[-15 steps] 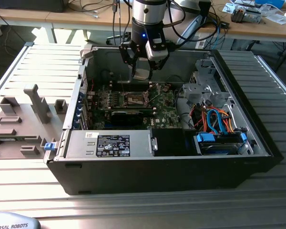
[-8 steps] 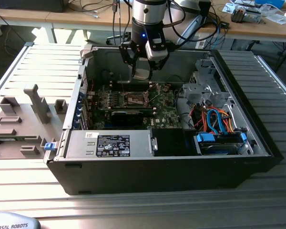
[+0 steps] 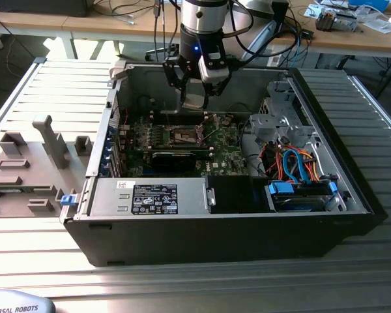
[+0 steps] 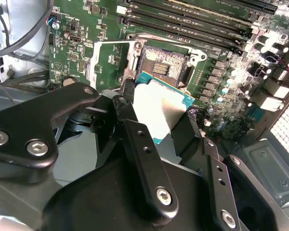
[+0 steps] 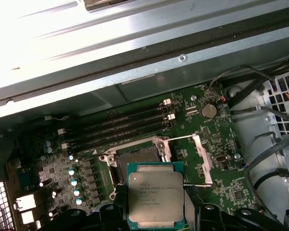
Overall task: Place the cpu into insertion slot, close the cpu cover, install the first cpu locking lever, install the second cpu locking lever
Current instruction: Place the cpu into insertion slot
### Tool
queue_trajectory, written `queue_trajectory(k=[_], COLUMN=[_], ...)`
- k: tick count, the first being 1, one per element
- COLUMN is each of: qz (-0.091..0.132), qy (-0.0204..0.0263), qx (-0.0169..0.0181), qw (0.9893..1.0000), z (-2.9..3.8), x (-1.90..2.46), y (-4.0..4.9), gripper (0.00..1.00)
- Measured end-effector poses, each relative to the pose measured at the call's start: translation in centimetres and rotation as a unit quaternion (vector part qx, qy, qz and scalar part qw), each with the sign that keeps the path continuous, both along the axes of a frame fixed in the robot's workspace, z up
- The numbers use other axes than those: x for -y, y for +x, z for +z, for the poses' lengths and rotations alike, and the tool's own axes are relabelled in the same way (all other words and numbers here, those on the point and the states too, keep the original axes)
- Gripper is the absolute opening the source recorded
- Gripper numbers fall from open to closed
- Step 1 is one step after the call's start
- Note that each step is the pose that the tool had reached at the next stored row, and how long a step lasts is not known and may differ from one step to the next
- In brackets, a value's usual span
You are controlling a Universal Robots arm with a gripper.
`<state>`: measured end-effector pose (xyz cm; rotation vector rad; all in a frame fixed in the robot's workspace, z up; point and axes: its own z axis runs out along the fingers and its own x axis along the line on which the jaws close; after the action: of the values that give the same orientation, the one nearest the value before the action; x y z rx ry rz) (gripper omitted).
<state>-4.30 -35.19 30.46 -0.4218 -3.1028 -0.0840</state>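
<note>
Silver-grey cpu (image 5: 156, 199) (jaws clamped on it) hovers above insertion slot (image 5: 135, 156).

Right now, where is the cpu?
In both wrist views the cpu sits clamped in the gripper, hovering above the green board near the open insertion slot, not yet in it.

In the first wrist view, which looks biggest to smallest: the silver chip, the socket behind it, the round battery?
1. The cpu, though nearness to the camera inflates it.
2. The insertion slot, partly hidden.
3. The round battery, smallest.
</note>
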Motion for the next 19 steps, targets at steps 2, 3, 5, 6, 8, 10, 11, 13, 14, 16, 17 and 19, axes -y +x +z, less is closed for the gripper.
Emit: queue_trajectory(k=[2,3,5,6,8,10,11,13,14,16,17,19], qz=[-0.001,-0.002,-0.003,-0.003,-0.004,-0.005,-0.005,-0.006,-0.007,-0.008,-0.008,-0.009], qy=[0.0000,0.0000,0.0000,0.0000,0.0000,0.0000,0.0000,0.0000,0.0000,0.0000,0.0000,0.0000], qx=[0.0000,0.0000,0.0000,0.0000,0.0000,0.0000,0.0000,0.0000,0.0000,0.0000,0.0000,0.0000], qw=[1.0000,1.0000,1.0000,1.0000,1.0000,1.0000,1.0000,1.0000,1.0000,1.0000,1.0000,1.0000], z=[0.00,0.00,0.00,0.00,0.00,0.00,0.00,0.00,0.00,0.00,0.00,0.00], x=[0.00,0.00,0.00,0.00,0.00,0.00,0.00,0.00,0.00,0.00,0.00,0.00], y=[0.00,0.00,0.00,0.00,0.00,0.00,0.00,0.00,0.00,0.00,0.00,0.00], gripper=[0.54,0.54,0.54,0.54,0.54,0.54,0.54,0.54,0.54,0.54,0.54,0.54])
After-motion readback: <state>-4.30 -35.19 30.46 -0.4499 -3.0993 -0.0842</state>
